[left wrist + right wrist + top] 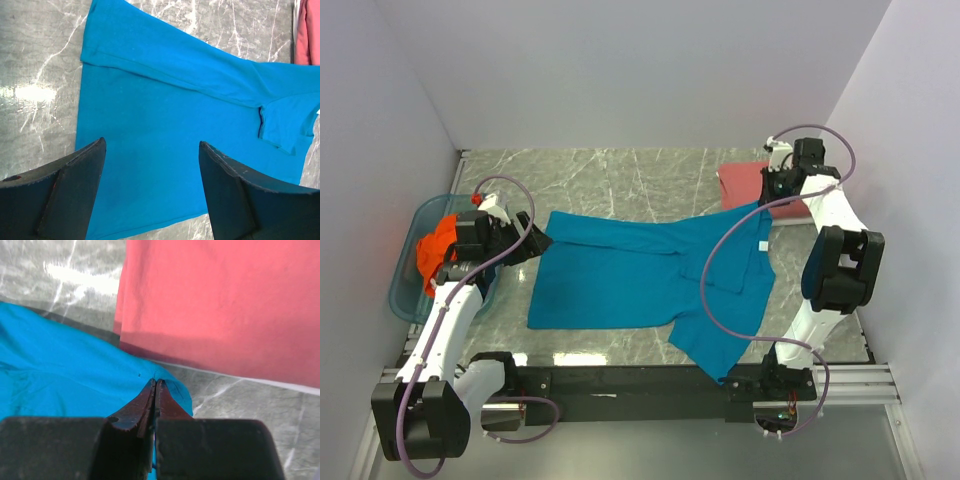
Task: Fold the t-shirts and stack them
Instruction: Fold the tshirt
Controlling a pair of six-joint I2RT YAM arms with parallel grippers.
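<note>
The teal t-shirt [620, 275] lies spread across the middle of the marbled worktop [620, 175], reaching from one tool to the other. In the left wrist view, a long lapped edge runs across the cloth on the far side of the body, ending at a short sleeve. A second sleeve trails from the shirt back toward the right arm's base at the near edge of the worktop.

The right tool [155, 382] has its fingers pressed together on a raised ridge of the teal t-shirt at the shirt's far right corner. The cloth rises to the tips and drops away on both sides. Directly ahead of those tips, and out to their right, lies the dusty red t-shirt [225, 305], flat and smooth, with a straight edge facing the tool. The teal cloth comes close up to that edge; whether the two touch cannot be told.

The left tool [152, 144] is spread wide, its two dark fingers [75, 190] apart over the opposite end of the teal t-shirt, with nothing between them. The teal cloth fills the view ahead of its tips and between them. Behind this tool, on the arm's outer side, the orange t-shirt [438, 250] sits bunched in a translucent blue tub [408, 292] at the worktop's left edge.
</note>
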